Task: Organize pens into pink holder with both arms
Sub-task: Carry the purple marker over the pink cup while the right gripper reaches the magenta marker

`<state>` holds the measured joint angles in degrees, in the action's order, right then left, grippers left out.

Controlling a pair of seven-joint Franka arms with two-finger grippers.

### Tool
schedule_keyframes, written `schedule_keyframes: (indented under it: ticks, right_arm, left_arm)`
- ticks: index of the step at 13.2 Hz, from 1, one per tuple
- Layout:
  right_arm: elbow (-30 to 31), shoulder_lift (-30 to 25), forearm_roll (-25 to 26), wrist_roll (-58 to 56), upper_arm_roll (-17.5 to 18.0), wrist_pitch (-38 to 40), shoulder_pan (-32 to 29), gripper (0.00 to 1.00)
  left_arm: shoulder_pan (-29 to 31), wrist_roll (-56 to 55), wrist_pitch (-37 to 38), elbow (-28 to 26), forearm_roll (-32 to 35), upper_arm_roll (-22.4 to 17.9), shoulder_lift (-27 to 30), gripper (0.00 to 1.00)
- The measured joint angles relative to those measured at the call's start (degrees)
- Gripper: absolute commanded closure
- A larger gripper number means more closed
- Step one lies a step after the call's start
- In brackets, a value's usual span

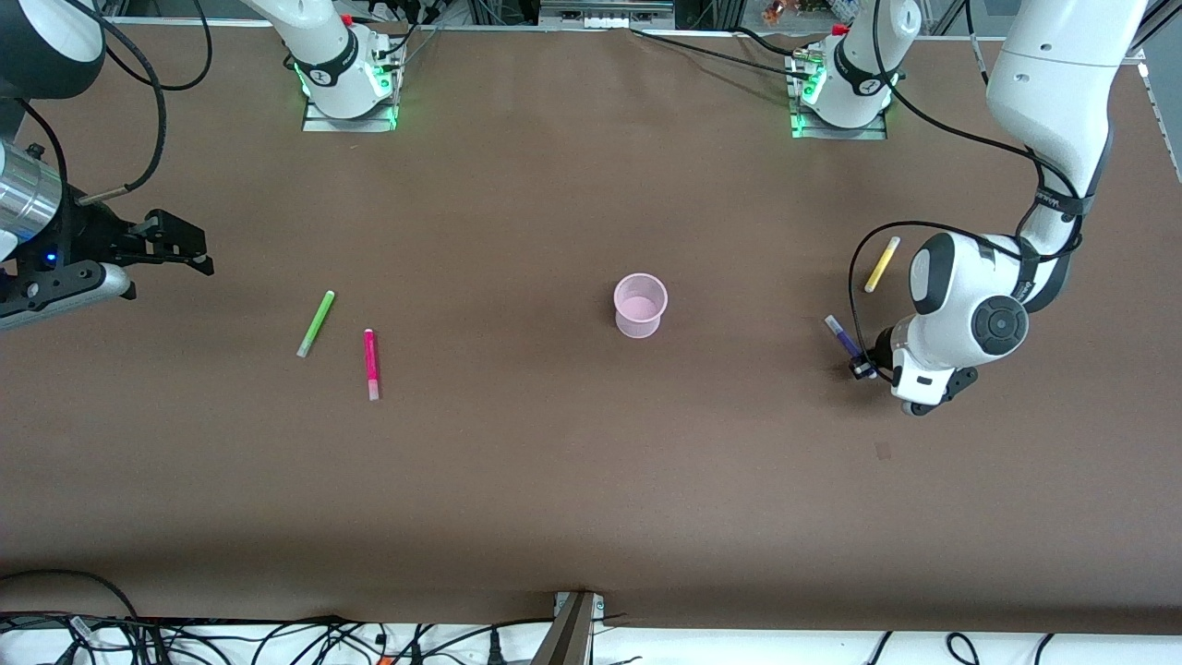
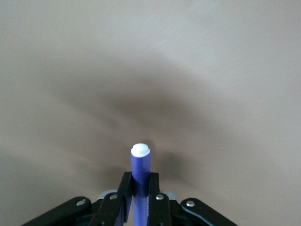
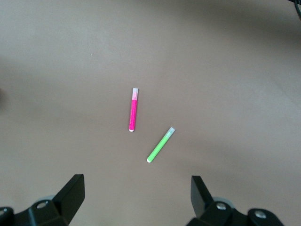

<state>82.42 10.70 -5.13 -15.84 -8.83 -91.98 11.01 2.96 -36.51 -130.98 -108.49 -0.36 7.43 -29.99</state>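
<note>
The pink holder point(image 1: 640, 305) stands upright mid-table. My left gripper point(image 1: 863, 367) is shut on the dark purple pen point(image 1: 842, 334) near the left arm's end of the table; in the left wrist view the pen point(image 2: 140, 165) sticks out between the fingers point(image 2: 125, 192), pale tip outward. The yellow pen point(image 1: 882, 263) lies on the table beside that arm. My right gripper point(image 1: 189, 249) is open and empty, up over the right arm's end of the table. The light green pen point(image 1: 316, 323) and magenta pen point(image 1: 371, 363) lie below it, both seen in the right wrist view point(image 3: 160, 144) point(image 3: 133, 115).
The brown table point(image 1: 554, 462) is bare around the holder. Arm bases point(image 1: 349, 83) point(image 1: 840, 92) stand along the edge farthest from the front camera. Cables point(image 1: 277, 637) lie off the nearest edge.
</note>
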Motion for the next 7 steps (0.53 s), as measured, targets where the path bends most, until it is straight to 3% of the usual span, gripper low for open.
schedule_keyframes:
  ticks: [3, 7]
  right_arm:
    - [0.29, 0.62, -0.02, 0.00, 0.01, 0.19, 0.17, 0.00]
    - [0.96, 6.00, -0.02, -0.03, 0.02, -0.35, 0.37, 0.00]
  left_arm:
    - [-0.17, -7.84, 7.57, 7.54, 0.00, 5.24, 3.46, 1.00]
    - [-4.32, -27.09, 9.34, 13.25, 3.70, 10.61, 5.10, 1.00]
